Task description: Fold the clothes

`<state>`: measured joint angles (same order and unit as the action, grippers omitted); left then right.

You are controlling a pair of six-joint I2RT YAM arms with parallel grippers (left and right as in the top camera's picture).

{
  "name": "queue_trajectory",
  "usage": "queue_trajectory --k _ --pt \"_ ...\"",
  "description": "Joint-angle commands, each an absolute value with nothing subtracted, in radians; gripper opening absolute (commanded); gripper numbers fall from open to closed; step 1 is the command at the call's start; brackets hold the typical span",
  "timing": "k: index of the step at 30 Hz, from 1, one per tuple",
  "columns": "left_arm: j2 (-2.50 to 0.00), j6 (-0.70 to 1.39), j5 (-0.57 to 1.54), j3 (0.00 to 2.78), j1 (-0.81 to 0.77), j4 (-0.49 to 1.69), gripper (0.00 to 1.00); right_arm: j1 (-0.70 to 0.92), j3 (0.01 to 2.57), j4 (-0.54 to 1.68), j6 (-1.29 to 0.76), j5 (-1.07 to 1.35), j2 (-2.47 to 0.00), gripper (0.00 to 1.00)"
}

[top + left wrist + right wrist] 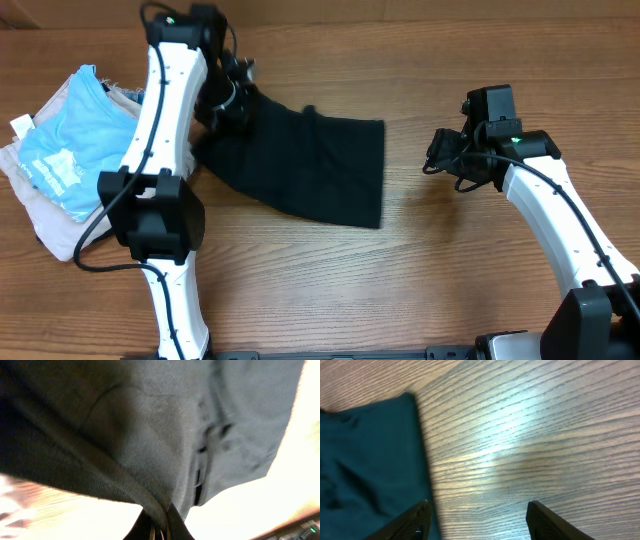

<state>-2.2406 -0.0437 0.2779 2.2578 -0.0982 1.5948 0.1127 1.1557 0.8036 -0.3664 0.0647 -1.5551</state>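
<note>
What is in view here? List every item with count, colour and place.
black shirt: one, black, spread on the middle of the table, its left end gathered under the left arm
light blue garment: one, light blue with white print, far left, on top of the pile
beige-pink garment: one, pale beige-pink, far left, under the blue one
white tag: one, white, at the pile's left edge
table: one, brown wood grain, beneath everything
arms: two, white and black, left and right
left tool: one, black, shut on a fold of the black shirt
right tool: one, black, open over bare table just right of the shirt
</note>
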Motion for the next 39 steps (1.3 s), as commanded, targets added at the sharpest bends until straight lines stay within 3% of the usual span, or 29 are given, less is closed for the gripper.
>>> queue_trajectory --k 1,7,15,17,20,23,27,28,30,31,34,39 --pt "-2.225 -0.025 0.152 2.376 -0.147 1.626 0.04 0.110 1.161 0.799 -0.371 0.057 -1.553 0.65" --pt "-2.270 0.057 -0.040 2.369 -0.371 1.620 0.04 0.110 1.161 0.803 -0.371 0.079 -1.553 0.65" --pt "-2.389 0.121 -0.063 2.364 -0.559 1.593 0.05 0.110 1.161 0.819 -0.371 0.084 -1.553 0.65" --pt "-2.428 0.134 -0.063 2.364 -0.591 1.588 0.12 0.110 1.161 0.825 -0.371 0.085 -1.553 0.65" --pt "-2.453 0.140 -0.064 2.367 -0.615 1.584 0.40 0.110 1.161 0.838 -0.371 0.085 -1.553 0.65" --pt "-2.431 0.170 -0.096 2.405 -0.608 1.601 0.43 0.110 1.161 0.839 -0.371 0.084 -1.553 0.65" --pt "-2.384 0.163 -0.094 2.508 -0.553 1.639 0.59 0.110 1.161 0.839 -0.370 0.086 -1.553 0.66" --pt "-2.380 0.157 -0.093 2.522 -0.532 1.645 0.59 0.111 1.161 0.838 -0.350 0.115 -1.553 0.66" --pt "-2.381 0.157 -0.070 2.523 -0.477 1.650 0.48 0.112 1.160 0.832 -0.254 0.244 -1.553 0.63" --pt "-2.384 0.157 -0.038 2.518 -0.448 1.649 0.47 0.113 1.160 0.833 -0.196 0.328 -1.554 0.61" --pt "-2.386 0.136 0.104 2.476 -0.342 1.610 0.55 0.158 1.145 0.836 -0.076 0.477 -1.565 0.63" --pt "-2.388 0.107 0.205 2.469 -0.249 1.592 0.55 0.313 1.127 0.797 -0.046 0.463 -1.626 0.70"
